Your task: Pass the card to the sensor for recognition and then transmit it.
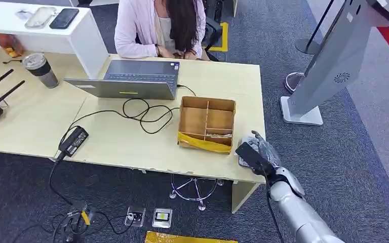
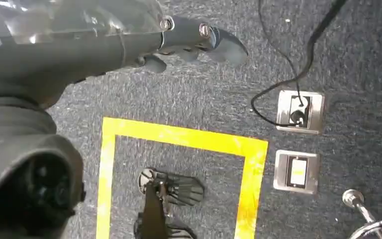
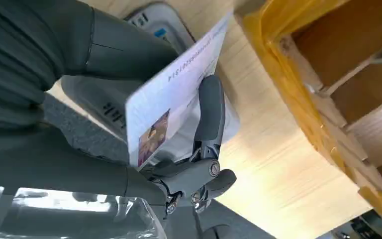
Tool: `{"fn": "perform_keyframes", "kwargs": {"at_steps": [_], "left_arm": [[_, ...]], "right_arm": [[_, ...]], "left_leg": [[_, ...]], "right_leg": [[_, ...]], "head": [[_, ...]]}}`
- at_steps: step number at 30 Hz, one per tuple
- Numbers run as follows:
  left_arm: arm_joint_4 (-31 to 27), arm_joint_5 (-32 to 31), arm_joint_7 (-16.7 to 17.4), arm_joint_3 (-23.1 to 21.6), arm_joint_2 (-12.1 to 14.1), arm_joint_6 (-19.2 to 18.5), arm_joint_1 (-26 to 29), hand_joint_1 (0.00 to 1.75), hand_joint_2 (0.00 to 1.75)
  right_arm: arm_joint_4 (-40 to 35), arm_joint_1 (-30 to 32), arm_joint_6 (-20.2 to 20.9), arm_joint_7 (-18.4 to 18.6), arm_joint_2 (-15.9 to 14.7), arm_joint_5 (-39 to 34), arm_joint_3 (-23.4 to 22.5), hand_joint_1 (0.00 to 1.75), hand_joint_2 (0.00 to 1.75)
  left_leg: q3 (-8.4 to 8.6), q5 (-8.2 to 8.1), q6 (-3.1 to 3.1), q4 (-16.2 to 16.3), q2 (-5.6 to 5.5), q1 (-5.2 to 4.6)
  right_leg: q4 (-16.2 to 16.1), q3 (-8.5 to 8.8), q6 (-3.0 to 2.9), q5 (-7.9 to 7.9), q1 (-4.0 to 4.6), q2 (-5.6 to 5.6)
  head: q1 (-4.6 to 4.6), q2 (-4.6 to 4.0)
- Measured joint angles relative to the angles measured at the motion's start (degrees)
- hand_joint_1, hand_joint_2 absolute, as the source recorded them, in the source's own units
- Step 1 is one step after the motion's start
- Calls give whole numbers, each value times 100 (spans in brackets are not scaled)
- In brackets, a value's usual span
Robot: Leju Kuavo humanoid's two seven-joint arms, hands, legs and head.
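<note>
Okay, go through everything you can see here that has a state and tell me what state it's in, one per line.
Card: held in the right hand, over the sensor.
Sensor: on the table beside the box.
Cardboard box: open, dividers inside.
Laptop: open.
Left hand: empty, hanging above the floor.
Floor socket: cable plugged in.

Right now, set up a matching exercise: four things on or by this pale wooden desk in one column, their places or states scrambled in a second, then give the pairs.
Things:
1. white printed card
2. brown cardboard divided box
3. grey open laptop
4. pale grey card sensor

States:
A. in front of the seated person
B. flat on the desk's corner, under the card
C. held in the right hand
D. beside the sensor, yellow tape along its edge

Pairs: 1-C, 2-D, 3-A, 4-B
</note>
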Motion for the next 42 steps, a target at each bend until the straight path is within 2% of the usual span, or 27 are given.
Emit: {"fn": "perform_keyframes", "kwargs": {"at_steps": [6, 12, 23, 28, 34, 42], "left_arm": [[-24, 79, 24, -105, 2, 41, -1, 0, 0], [-17, 120, -39, -177, 26, -55, -5, 0, 0], [-6, 147, -247, -402, 92, -168, -18, 0, 0], [0, 57, -341, -533, 146, -252, -27, 0, 0], [24, -53, -398, -667, 155, -258, -69, 0, 0], [35, -166, -444, -763, 155, -271, -86, 0, 0]], "right_arm": [[2, 3, -50, -41, 11, -120, 17, 175, 175], [-120, -122, -20, 99, -64, -173, 17, 175, 175], [-937, -1076, 380, 514, -459, 201, -4, 175, 175], [-1148, -1358, 507, 667, -518, 411, -37, 175, 175], [-1027, -1504, 253, 409, -325, 680, -26, 175, 175], [-582, -1528, -44, 308, 54, 780, 13, 175, 175]], "left_leg": [[2, -2, -2, 0, 1, 0], [1, 1, -2, 1, 1, 0], [0, 2, -3, 2, 3, -1], [-1, 2, -3, 1, 3, 0], [-2, 2, -3, 0, 4, 1], [-4, 2, -3, 1, 1, 3]], "right_leg": [[-1, 2, 0, 0, -1, 2], [-1, 2, -1, 6, -1, 1], [0, -3, -1, 8, -1, 3], [0, -2, -1, 7, 0, 2], [1, -2, -1, 7, 1, 2], [1, -2, -3, 6, 2, 1]], "head": [[2, 0], [2, 0], [4, 0], [2, 0], [2, 0], [2, 0]]}}
